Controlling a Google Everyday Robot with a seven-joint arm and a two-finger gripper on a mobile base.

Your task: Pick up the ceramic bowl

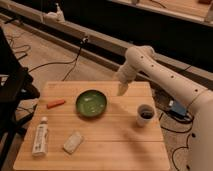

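Room: brown floor (47, 52) with black cables (70, 62) trailing over it; a long grey ledge (100, 42) runs diagonally behind. Dark chair frame (11, 92) at left edge.

Surface: pale wooden slatted table (105, 150), rectangular.

White arm (167, 75) reaches in from the right, bent down over the table's far edge. Gripper (122, 89) points down well above the wood, up and right of the green bowl (91, 103), apart from it. Whether it is open or closed: cannot tell.

Bowl sits upright at table centre, toward the back. White cup (145, 114) right of it, well apart. White tube (40, 136) front left. Small pale packet (73, 142) front centre. Orange stick (56, 103) left of bowl.
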